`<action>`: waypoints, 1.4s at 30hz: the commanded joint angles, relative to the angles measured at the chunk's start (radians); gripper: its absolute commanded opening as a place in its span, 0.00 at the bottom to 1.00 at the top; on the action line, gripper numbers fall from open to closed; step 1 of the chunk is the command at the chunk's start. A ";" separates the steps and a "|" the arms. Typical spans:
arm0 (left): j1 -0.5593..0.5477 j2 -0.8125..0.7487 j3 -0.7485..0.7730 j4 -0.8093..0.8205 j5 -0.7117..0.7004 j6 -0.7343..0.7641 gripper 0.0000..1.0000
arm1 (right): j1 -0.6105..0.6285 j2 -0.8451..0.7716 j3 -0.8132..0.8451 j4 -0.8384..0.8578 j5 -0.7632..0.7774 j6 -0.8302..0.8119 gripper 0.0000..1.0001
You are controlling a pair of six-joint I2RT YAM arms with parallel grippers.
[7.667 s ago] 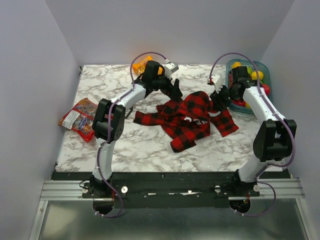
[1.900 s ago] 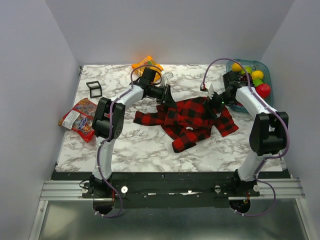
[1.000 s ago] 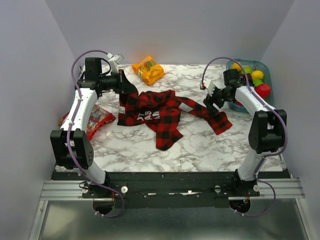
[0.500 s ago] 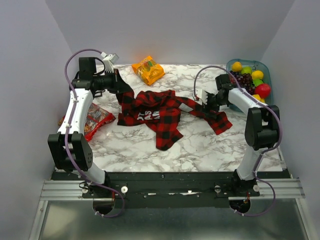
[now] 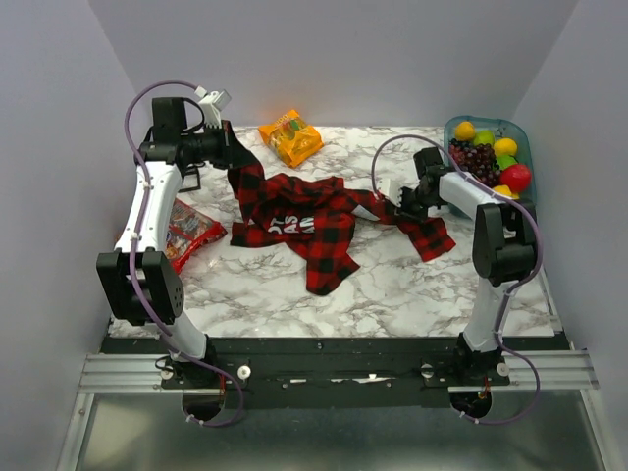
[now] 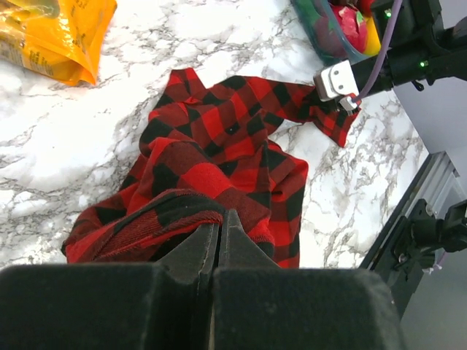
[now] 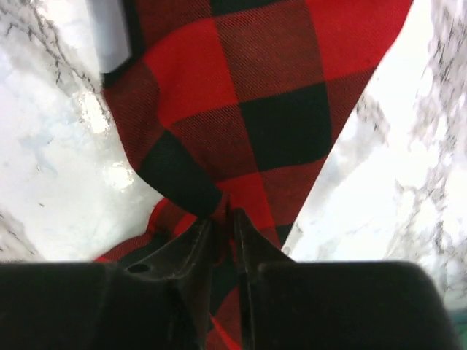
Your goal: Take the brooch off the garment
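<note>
The red-and-black plaid garment (image 5: 316, 218) lies rumpled mid-table, white lettering (image 5: 288, 227) facing up. My left gripper (image 5: 238, 165) is at its back left corner, shut on a fold of the cloth (image 6: 168, 208) that it holds raised off the marble. The right gripper (image 5: 392, 206) is down on the right sleeve, jaws pinched onto a ridge of the plaid (image 7: 248, 87). From the left wrist view I see that gripper (image 6: 341, 102) at the sleeve's far end. The brooch is hidden in every view.
An orange snack bag (image 5: 290, 137) lies at the back centre. A blue tray (image 5: 520, 137) of fruit sits in the back right corner, close behind the right arm. Red candy packets (image 5: 188, 232) rest at the left edge under the left arm. Grey walls close three sides.
The right gripper slid left along the sleeve and closed on the cloth. The left gripper closed on its corner of the garment, lifted it and drew it well to the left.
</note>
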 commanded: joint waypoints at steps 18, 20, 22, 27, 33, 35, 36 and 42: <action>0.036 0.118 0.606 0.344 -0.018 -0.304 0.00 | -0.187 -0.188 0.819 0.141 0.071 0.471 0.01; 0.036 0.115 0.655 0.395 -0.020 -0.354 0.00 | -0.219 -0.173 0.911 0.155 0.086 0.507 0.01; 0.035 0.109 0.689 0.467 -0.017 -0.394 0.00 | -0.250 -0.179 0.937 0.209 0.117 0.527 0.01; 0.001 0.126 0.835 0.547 -0.072 -0.445 0.00 | -0.333 -0.222 0.997 0.391 0.189 0.663 0.01; -0.038 0.109 0.966 0.590 -0.155 -0.405 0.00 | -0.422 -0.245 1.112 0.512 0.216 0.786 0.00; -0.068 0.095 0.965 0.611 -0.150 -0.416 0.00 | -0.427 -0.277 1.103 0.543 0.210 0.795 0.00; -0.068 0.078 0.959 0.605 -0.140 -0.420 0.00 | -0.427 -0.286 1.097 0.559 0.201 0.803 0.00; -0.058 -0.153 0.638 0.461 -0.098 -0.280 0.00 | -0.425 -0.422 0.915 0.527 0.004 0.881 0.00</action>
